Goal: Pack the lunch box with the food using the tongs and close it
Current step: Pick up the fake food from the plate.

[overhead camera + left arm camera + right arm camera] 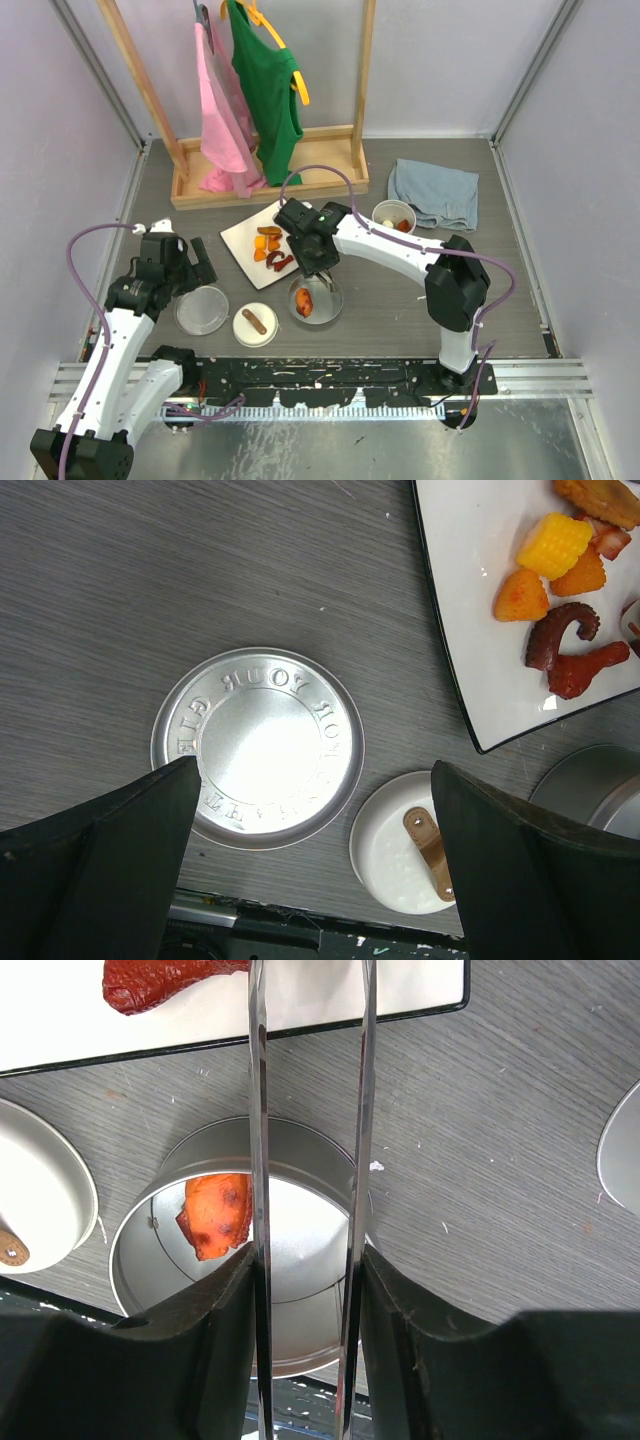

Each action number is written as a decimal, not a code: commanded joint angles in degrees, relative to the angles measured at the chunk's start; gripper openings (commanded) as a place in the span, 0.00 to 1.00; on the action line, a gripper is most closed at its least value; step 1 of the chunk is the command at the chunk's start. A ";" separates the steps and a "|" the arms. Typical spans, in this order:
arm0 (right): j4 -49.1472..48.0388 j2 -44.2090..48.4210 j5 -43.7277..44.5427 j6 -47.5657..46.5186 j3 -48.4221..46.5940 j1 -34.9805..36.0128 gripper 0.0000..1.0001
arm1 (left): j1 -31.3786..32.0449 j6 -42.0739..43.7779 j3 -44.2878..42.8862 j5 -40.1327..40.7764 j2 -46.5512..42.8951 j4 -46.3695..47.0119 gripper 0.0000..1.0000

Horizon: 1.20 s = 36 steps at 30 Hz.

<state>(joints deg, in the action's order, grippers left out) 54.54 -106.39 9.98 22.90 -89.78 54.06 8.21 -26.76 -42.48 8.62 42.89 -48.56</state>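
**Top view:** the right gripper (312,265) hangs over the tin (333,308), which holds one orange piece (305,300). More food (270,245) lies on the plate (238,243). Packing looks barely begun, and the next move is likely to the plate for another piece.

**Left wrist:** the left gripper (312,770), fingers wide and empty, hovers above the lid (257,745).

**Right wrist:** the fingers pinch the tongs (258,1160), arms narrow with nothing between them. The tips are cut off at the frame's top.

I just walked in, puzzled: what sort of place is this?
Probably a robot test cell, not a kitchen: a left arm and right arm mounted at a table, blank walls around, and mismatched props, a clothes rack beside a plate.
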 commanded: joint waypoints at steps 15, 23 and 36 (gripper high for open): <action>-3.12 7.76 0.92 1.39 -0.23 0.32 0.33 | -0.21 -0.22 -0.68 0.51 -0.18 2.32 1.00; -4.58 14.63 -0.87 2.82 3.37 0.29 0.32 | -0.22 -0.27 -0.68 0.29 -0.01 2.40 1.00; -0.52 25.41 -11.16 1.54 9.54 0.43 0.33 | -0.25 -0.24 -0.74 -0.03 0.18 2.33 1.00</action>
<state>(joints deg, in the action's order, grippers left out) 53.30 -84.68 2.68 25.39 -81.32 54.06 8.21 -26.79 -42.48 8.58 43.27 -48.56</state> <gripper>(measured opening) 0.349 0.999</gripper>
